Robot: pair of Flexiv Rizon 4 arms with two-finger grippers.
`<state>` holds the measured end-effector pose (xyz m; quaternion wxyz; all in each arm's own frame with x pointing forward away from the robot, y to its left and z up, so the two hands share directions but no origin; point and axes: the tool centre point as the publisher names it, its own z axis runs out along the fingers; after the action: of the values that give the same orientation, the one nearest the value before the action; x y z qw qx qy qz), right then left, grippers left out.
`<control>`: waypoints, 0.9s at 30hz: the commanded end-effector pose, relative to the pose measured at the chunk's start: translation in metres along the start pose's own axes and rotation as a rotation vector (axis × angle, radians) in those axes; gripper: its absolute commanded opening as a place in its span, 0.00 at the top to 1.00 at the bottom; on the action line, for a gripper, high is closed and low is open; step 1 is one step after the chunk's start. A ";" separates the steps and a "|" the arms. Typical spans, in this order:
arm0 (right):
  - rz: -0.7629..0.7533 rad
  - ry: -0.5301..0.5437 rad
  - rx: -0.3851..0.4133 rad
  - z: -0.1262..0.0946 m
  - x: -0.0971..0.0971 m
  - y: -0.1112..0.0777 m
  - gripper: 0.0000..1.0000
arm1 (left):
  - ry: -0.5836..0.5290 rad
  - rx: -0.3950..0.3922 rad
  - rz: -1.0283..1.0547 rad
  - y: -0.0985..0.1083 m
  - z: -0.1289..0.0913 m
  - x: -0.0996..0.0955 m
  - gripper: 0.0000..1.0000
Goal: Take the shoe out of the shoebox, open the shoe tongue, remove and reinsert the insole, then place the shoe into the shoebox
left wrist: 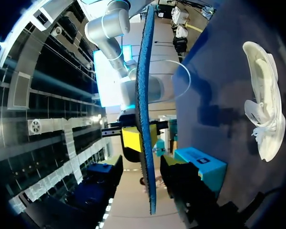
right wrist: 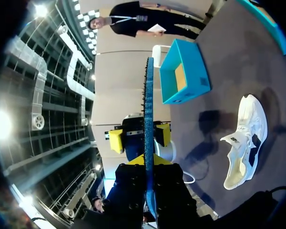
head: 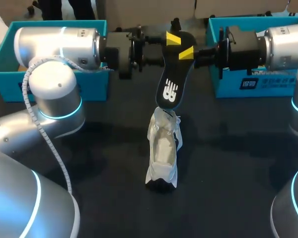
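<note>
Right gripper [head: 188,53] clamps the insole [head: 170,84] upright over your shoe [head: 163,148] on the counter [head: 228,163]. Left gripper [head: 170,39] straddles it, unclenched.

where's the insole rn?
Head view, middle: the insole is in the air, clamped by the right gripper, just above the white shoe.

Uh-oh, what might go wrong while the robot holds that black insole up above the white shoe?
The insole is pinched only by the right gripper, near one end. The left gripper stands open around it, so it might slip and drop. The shoe sits unheld on the table, so pushing the insole's hanging end in might tip or shove it.
</note>
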<state>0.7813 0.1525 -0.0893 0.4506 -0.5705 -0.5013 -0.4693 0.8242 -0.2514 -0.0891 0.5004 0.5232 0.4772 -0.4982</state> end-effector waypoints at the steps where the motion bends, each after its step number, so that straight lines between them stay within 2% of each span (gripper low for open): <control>1: 0.001 -0.007 -0.005 0.001 0.002 -0.002 1.00 | 0.000 0.002 -0.001 0.001 0.001 0.002 0.57; 7: -0.002 -0.011 -0.002 0.001 0.003 -0.003 1.00 | 0.002 -0.003 -0.015 -0.001 0.001 0.004 0.70; 9: -0.003 -0.012 -0.001 0.001 0.003 -0.003 1.00 | 0.003 -0.001 -0.017 -0.002 0.002 0.005 0.78; 12: -0.004 -0.011 0.000 0.002 0.003 -0.004 1.00 | 0.005 0.003 -0.021 -0.004 0.002 0.006 0.98; 17: -0.006 -0.010 -0.003 0.001 0.002 -0.007 1.00 | 0.006 0.002 -0.035 -0.007 0.003 0.007 1.00; 18: -0.006 -0.010 -0.003 0.001 0.002 -0.007 0.86 | 0.007 0.002 -0.036 -0.007 0.003 0.007 1.00; 19: -0.007 -0.009 -0.004 0.000 0.001 -0.008 0.37 | 0.007 0.002 -0.040 -0.008 0.003 0.007 1.00; 20: -0.009 -0.011 0.000 0.000 0.001 -0.009 0.00 | 0.007 -0.001 -0.049 -0.008 0.002 0.008 1.00; 27: -0.054 -0.032 0.006 -0.008 -0.001 -0.016 0.00 | 0.015 -0.009 -0.078 -0.013 -0.002 0.012 1.00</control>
<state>0.7703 0.1523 -0.0909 0.4367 -0.5615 -0.5224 -0.4702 0.8168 -0.2516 -0.1006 0.4782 0.5061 0.5017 -0.5133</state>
